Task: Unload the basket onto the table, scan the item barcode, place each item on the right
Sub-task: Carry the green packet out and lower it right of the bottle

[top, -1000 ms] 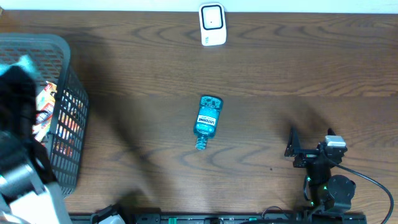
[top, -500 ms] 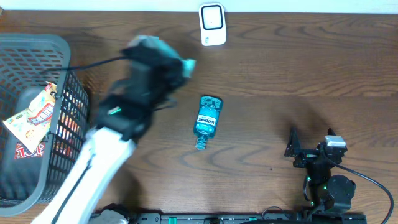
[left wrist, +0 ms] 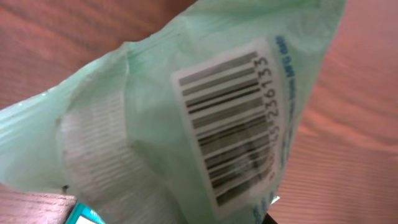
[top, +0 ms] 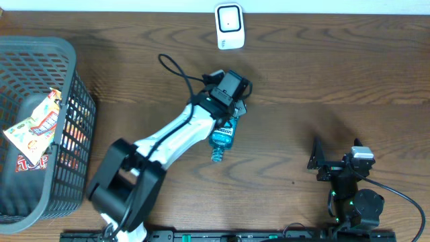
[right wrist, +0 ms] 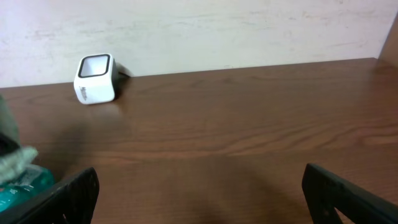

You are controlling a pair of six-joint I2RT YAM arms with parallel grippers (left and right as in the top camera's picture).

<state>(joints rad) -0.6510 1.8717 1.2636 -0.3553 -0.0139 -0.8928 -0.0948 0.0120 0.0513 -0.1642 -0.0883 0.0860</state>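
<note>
- Packet [left wrist: 155,93], left wrist view: pale green film fills the frame close to the lens, hanging above the table [left wrist: 360,162]. The barcode [left wrist: 230,124] faces the camera, tilted, over creased film with glare on its lower bars.
- The fingers are hidden behind the film. Judged clamped on the packet, since it hangs clear of the wood.
- Risk: creases or glare across the bars could spoil a read. Soft film could also fold over the code in transit.
- Overhead view: the left gripper [top: 232,94] hangs over the base end of the bottle [top: 223,131]. The scanner [top: 229,27] stands well apart at the far edge, its window facing up.
- Risk: the code now faces the wrist, not the scanner. Without a turn of the wrist, the blank side would be presented.
- Risk: a low pass from here could clip the bottle and knock it across the table.
- The basket [top: 67,54] sits at the left, clear of the path.
- Right gripper [top: 334,153]: parked near the front edge, jaws wide apart, nothing between them.
- Right wrist view: the run to the scanner shows bare wood. A pale edge of the packet shows at the left above the bottle, so the margin there is thin.
- Risk: a pinch on thin film may slip, dropping the packet short of the scanner.
</note>
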